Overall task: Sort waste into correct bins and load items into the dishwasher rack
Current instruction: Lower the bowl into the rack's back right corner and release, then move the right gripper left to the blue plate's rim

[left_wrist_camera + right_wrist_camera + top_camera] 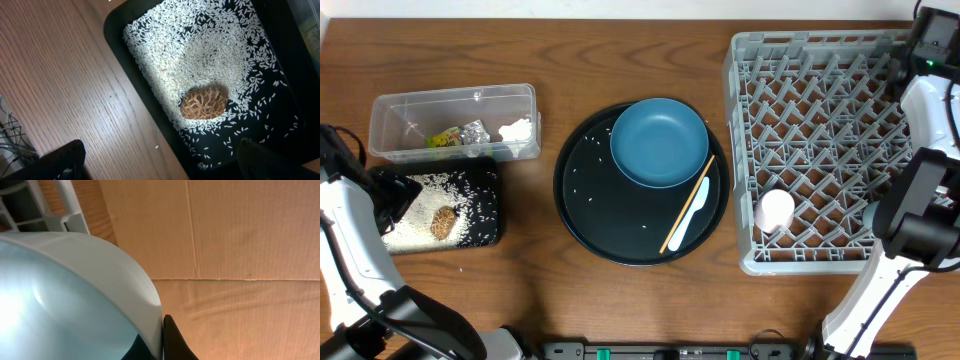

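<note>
Left arm low over tray (112,35); right arm raised at rack's (740,120) far corner.
Left gripper (165,160) gapes wide, empty, above rice (200,50) and scrap (203,102); right gripper (155,347) pinches bowl (75,295) rim.

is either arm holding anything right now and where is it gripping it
The right fingers pinch the rim of a pale blue-and-white bowl or cup; which one cannot be told. The left fingers are open and hold nothing.

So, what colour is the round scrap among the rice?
The scrap is brown; clearest in left wrist view.
</note>
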### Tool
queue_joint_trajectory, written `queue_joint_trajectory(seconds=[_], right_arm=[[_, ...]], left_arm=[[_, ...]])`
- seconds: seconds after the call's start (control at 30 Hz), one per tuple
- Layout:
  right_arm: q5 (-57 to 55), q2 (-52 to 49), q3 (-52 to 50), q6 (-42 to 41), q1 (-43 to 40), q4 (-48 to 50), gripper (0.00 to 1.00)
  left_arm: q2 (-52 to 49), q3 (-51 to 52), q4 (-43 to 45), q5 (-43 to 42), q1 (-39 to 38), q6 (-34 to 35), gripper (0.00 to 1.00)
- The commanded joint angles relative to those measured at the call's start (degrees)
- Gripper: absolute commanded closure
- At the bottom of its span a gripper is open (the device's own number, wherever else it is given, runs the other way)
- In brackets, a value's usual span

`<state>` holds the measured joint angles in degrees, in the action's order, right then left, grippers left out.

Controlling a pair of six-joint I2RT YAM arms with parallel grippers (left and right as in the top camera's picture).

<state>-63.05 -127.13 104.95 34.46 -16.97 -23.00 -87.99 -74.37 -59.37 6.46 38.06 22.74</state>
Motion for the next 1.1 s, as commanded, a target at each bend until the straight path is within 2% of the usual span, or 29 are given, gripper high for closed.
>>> queue_joint_trajectory(seconds=[0.0, 0.13, 0.37, 0.53, 0.7, 0.9, 1.0, 1.07], right_arm=[[5.0, -2.6, -0.7, -3.1, 1.6, -1.4, 0.99], [5.0, -2.6, -0.7, -5.5, 2.6, -2.4, 0.99], [5.0, -2.6, -0.7, -5.7, 5.2, -3.6, 0.64], [5.0, -2.5, -0.7, -6.0, 7.3, -3.5, 0.55], [5.2, -2.4, -0.7, -12.0, 9.4, -3.6, 0.34], [11.6, 0.0, -0.7, -13.4, 12.2, -6.0, 0.2], [14.8, 2.4, -0.7, -15.0, 13.0, -7.5, 0.19], [18.5, 4.8, -0.7, -17.5, 13.3, -9.6, 0.23]], left_arm=[[0.3, 0.0, -0.2, 1.1, 0.2, 0.3, 0.02], [0.3, 0.0, -0.2, 1.1, 0.2, 0.3, 0.02], [0.3, 0.0, -0.2, 1.1, 0.2, 0.3, 0.02], [0.3, 0.0, -0.2, 1.1, 0.2, 0.3, 0.02], [0.3, 0.0, -0.2, 1.1, 0.2, 0.3, 0.02], [0.3, 0.0, -0.2, 1.1, 0.2, 0.3, 0.02], [0.3, 0.0, -0.2, 1.1, 0.2, 0.3, 0.02], [0.3, 0.0, -0.2, 1.1, 0.2, 0.3, 0.02]])
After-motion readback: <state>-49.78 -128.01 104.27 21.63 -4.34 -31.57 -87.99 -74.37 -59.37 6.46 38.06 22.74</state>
